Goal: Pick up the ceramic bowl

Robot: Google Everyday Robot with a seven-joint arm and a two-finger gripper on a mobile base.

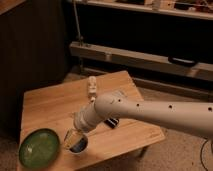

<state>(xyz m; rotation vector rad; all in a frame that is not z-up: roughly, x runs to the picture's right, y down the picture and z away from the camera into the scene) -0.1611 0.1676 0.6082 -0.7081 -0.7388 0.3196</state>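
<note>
The ceramic bowl (39, 146) is wide, shallow, glossy green, and sits upright on the near left corner of the wooden table (55, 107). My white arm reaches in from the right, and the gripper (71, 138) hangs well above the table just right of the bowl. It is over a small cup with blue contents (79, 146), which it partly hides. The gripper does not hold the bowl.
A small white bottle-like object (91, 87) lies near the table's far edge. A dark object (113, 122) sits under my arm at mid-table. A long metal rail (140, 57) runs along the wall behind. Carpet floor surrounds the low table.
</note>
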